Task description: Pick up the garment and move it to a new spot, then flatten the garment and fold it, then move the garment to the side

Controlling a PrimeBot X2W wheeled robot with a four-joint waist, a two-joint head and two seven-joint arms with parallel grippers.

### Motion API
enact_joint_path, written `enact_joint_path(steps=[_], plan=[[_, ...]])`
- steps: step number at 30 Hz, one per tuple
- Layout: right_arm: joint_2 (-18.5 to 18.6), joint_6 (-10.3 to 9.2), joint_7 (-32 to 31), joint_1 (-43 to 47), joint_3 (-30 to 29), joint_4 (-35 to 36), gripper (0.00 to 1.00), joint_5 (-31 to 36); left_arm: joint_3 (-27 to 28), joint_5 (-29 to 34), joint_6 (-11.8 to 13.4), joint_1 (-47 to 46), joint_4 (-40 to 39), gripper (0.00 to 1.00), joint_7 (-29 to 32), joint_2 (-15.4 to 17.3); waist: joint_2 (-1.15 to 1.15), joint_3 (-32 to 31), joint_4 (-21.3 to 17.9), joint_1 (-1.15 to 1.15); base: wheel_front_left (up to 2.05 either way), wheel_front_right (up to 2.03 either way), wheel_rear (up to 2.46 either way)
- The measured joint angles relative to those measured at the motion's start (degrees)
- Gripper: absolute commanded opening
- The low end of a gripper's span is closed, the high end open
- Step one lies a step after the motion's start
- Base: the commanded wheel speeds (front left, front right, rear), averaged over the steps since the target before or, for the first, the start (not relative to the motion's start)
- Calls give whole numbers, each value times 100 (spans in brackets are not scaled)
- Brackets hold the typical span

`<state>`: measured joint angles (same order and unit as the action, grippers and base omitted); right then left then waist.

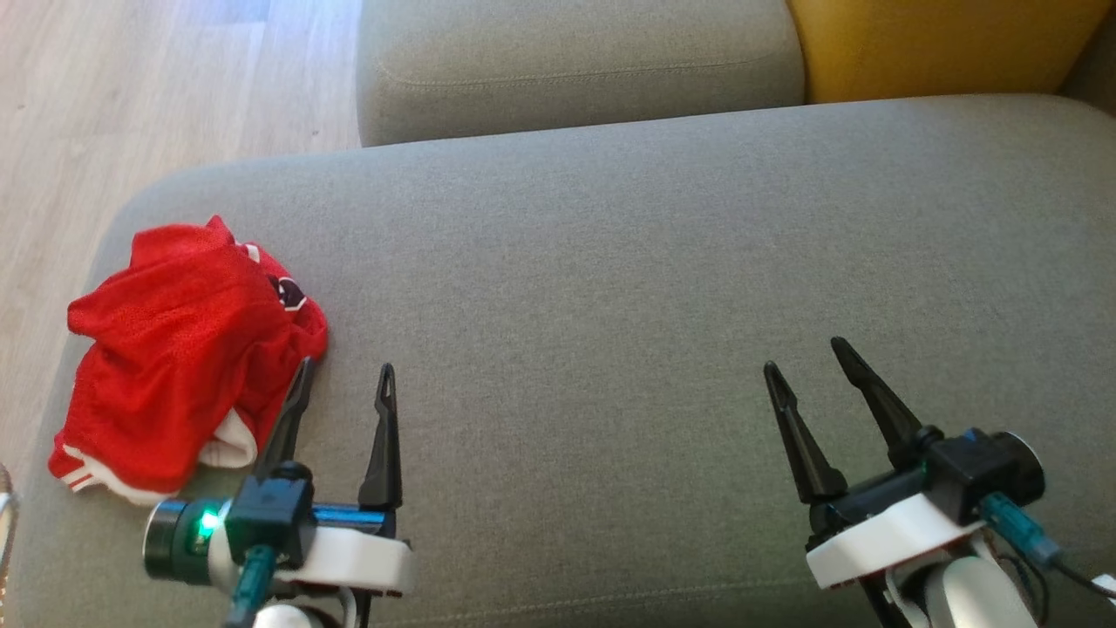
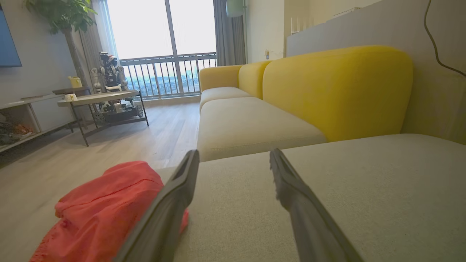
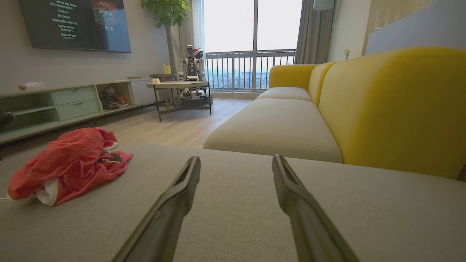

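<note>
Garment point(image 1: 187, 349): red mesh, white trim w/ red stripes at the hem, dark patch on the top fold. It lies crumpled in a heap at the left end of the grey seat cushion point(image 1: 610, 288). Its outer side reaches the cushion's left edge, nearer the back-left corner than the front.

Left gripper point(image 1: 346, 368): fingers spread wide, nothing btwn them but grey cushion fabric. It sits over the left part of the cushion near the front edge, pointing toward the back. The garment is just beside it, on its left. In head view the tip of the left finger overlaps the garment's right-hand hem. In left wrist view that finger crosses in front of the red cloth. Touching or just above: can't tell. The other finger is clear of the cloth, over grey fabric.

Right gripper point(image 1: 803, 354): also open, approx the same spread, holding nothing. It is over the right part of the cushion near the front edge, well apart from the garment. In right wrist view the garment lies far off to the left w/ a wide stretch of cushion btwn.

Beyond the back edge: a second grey cushion point(image 1: 575, 61) and a yellow backrest point(image 1: 942, 44). Wood floor point(image 1: 131, 87) lies off the left edge.
</note>
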<state>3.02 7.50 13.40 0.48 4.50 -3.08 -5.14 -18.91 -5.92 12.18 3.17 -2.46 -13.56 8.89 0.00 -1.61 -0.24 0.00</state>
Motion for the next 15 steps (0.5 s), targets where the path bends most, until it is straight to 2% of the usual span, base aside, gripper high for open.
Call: enact_joint_path(steps=[7,15], plan=[[-1,0,107,2,-8,10,100,466,-23,271,29,45,57,100,-100,2,0,-44,-35,0,0,0,0],[-1,0,107,4,-10,-59,100,466,142,261,-196,79,353,100,-100,-32,0,-28,-19,0,0,0,0]])
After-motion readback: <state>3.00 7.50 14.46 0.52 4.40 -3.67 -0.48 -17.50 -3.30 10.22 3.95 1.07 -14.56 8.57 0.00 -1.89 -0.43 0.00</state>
